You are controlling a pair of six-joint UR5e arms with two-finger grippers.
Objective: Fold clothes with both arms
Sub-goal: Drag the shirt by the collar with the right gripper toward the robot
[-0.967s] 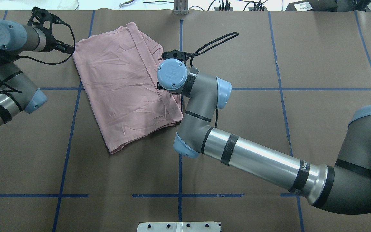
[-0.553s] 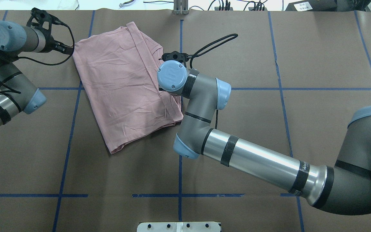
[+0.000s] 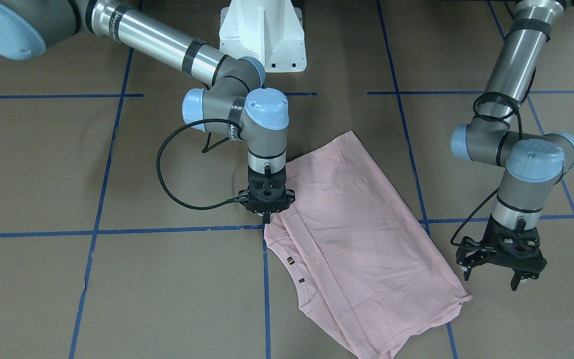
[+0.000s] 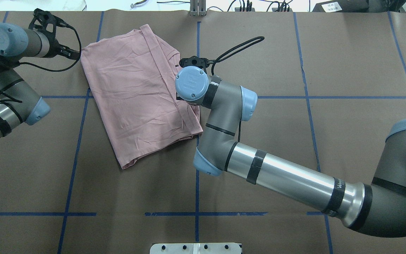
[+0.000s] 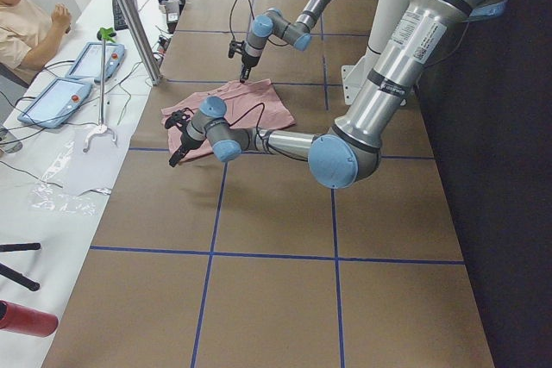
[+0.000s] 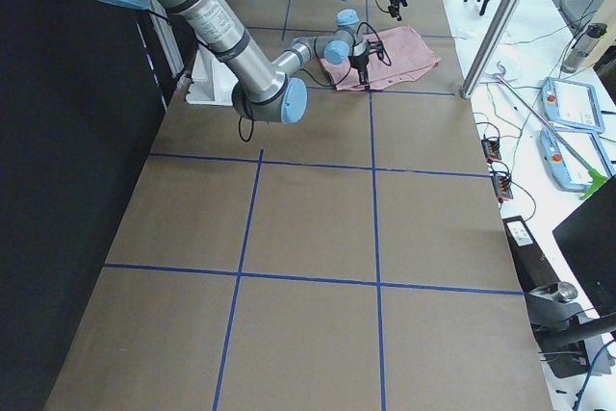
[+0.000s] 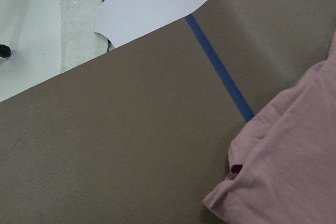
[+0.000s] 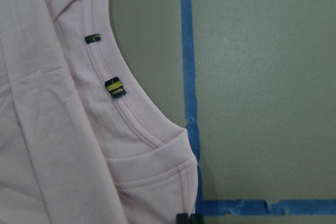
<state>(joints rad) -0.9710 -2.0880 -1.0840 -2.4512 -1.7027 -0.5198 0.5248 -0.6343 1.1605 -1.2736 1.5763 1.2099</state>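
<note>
The pink T-shirt [image 3: 366,239] lies folded on the table [image 3: 117,289]. The right gripper [image 3: 266,218] is clenched on its edge beside the collar [image 3: 295,270]. The left gripper [image 3: 490,278] hangs released just beside another corner.

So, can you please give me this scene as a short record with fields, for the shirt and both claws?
garment: pale pink T-shirt, folded lengthwise, lying flat
surface: table covered in brown paper, with a blue tape grid
right claw: shut, pinching the shirt's edge beside the collar
left claw: open, beside a shirt corner, not holding it
collar detail: two small dark tags on the neckline
</note>
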